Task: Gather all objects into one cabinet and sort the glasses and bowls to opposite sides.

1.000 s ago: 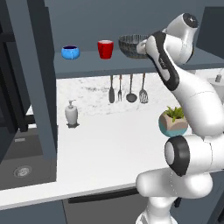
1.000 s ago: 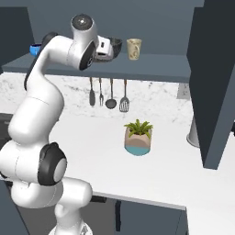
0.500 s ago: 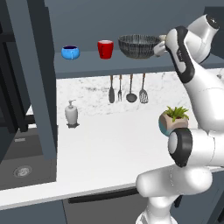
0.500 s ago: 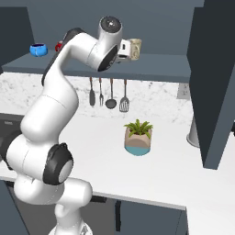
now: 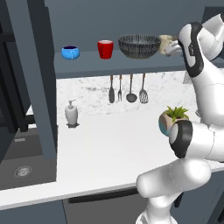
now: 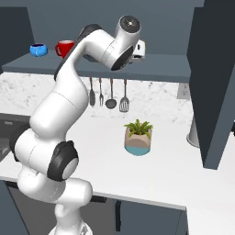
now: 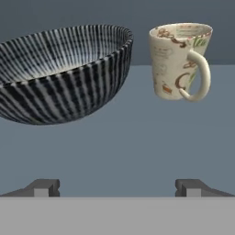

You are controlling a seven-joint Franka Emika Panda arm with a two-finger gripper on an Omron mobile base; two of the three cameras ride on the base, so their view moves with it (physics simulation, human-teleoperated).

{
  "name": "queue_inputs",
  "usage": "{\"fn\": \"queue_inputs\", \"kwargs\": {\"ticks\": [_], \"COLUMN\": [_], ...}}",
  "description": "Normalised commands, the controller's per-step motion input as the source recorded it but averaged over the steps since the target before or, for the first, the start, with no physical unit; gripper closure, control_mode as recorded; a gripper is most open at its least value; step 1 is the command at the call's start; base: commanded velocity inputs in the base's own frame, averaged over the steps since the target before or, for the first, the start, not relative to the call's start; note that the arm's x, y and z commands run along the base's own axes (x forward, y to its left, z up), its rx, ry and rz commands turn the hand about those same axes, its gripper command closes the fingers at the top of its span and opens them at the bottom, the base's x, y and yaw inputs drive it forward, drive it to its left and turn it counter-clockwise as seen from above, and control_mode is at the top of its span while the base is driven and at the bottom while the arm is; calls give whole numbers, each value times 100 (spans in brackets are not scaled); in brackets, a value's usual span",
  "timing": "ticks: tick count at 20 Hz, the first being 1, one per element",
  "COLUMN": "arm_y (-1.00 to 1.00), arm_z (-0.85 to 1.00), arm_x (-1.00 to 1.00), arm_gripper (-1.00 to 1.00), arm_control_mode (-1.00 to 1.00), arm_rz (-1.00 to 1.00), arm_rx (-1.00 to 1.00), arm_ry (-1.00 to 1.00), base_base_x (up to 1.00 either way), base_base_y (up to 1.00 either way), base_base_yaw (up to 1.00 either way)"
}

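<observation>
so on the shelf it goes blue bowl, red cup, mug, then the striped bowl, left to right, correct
Not quite: the last two are swapped. In the left base view the order is blue bowl, red cup, striped bowl, then mug. The hand view also puts the mug to the right of the striped bowl.

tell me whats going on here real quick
A white robot arm has its gripper open and empty at the cabinet shelf, facing the striped dark bowl and the beige mug, which stand side by side and apart. Along the same shelf, from the left, are the small blue bowl, then the red cup, then the dark bowl and the mug. Nothing is being held, and bowls and cups are still mixed.
</observation>
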Motion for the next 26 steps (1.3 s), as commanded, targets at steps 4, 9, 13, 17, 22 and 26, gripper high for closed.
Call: {"fn": "queue_inputs", "kwargs": {"ticks": [4,9,13,17,22,26], "arm_y": [-35,-23,-22,-3,0,0], "arm_z": [0,0,0,0,5,13], "arm_x": [5,11,0,6,13,15], "arm_gripper": [-100,-100,-100,-100,-100,-100], "arm_control_mode": [-100,-100,-100,-100,-100,-100], "arm_rz": [5,7,6,1,3,2], "arm_rx": [0,0,0,0,0,0], "arm_ry": [0,0,0,0,0,0], "base_base_x": [0,0,0,0,0,0], "base_base_y": [0,0,0,0,0,0], "base_base_yaw": [0,0,0,0,0,0]}}
